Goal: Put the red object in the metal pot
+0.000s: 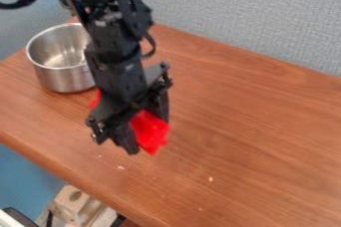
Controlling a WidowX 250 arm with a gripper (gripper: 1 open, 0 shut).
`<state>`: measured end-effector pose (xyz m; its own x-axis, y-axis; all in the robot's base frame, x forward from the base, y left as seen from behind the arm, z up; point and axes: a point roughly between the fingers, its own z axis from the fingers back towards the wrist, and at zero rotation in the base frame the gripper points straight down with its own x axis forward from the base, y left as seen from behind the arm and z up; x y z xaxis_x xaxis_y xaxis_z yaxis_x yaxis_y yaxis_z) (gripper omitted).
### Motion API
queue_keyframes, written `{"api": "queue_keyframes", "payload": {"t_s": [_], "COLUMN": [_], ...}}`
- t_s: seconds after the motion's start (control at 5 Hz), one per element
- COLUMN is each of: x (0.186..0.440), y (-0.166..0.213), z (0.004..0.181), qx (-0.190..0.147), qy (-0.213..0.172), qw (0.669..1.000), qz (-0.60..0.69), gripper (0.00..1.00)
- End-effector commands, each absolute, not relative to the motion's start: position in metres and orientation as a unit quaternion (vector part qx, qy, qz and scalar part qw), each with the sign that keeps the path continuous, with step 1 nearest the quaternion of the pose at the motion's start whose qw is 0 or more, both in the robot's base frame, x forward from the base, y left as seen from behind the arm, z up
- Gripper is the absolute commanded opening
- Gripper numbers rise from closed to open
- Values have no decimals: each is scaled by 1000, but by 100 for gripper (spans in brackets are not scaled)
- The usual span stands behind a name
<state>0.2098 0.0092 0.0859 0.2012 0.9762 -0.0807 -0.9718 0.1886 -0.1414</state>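
Red object (150, 136) sits just below frame centre, pinched in the gripper (118, 139) — jaws clamped on it, one end sticking out lower right, a bit of red showing on the left behind the fingers. Looks lifted slightly off the surface, hard to be sure.

Largest first: wooden table (253, 121) fills most of the frame, brown grain, front edge running diagonally across lower left. Grey-blue wall (253, 12) along the top right. Black robot arm (110, 32) comes in from upper left, pointing down at the table. Metal pot (63, 57), shiny, round, upright, at the left edge of frame, just left of the arm, apart from the red object. Some pale clutter bottom left below the table edge, blurry.
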Motion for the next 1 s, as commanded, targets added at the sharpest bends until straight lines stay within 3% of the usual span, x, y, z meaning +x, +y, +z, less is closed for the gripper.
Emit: {"api": "queue_keyframes", "payload": {"t_s": [0.0,0.8], "x": [220,230], "y": [22,43], "z": [99,98], "qx": [-97,-103], "qy": [-34,-31], "qw": [757,725], "qz": [645,680], "gripper": [0,0]}}
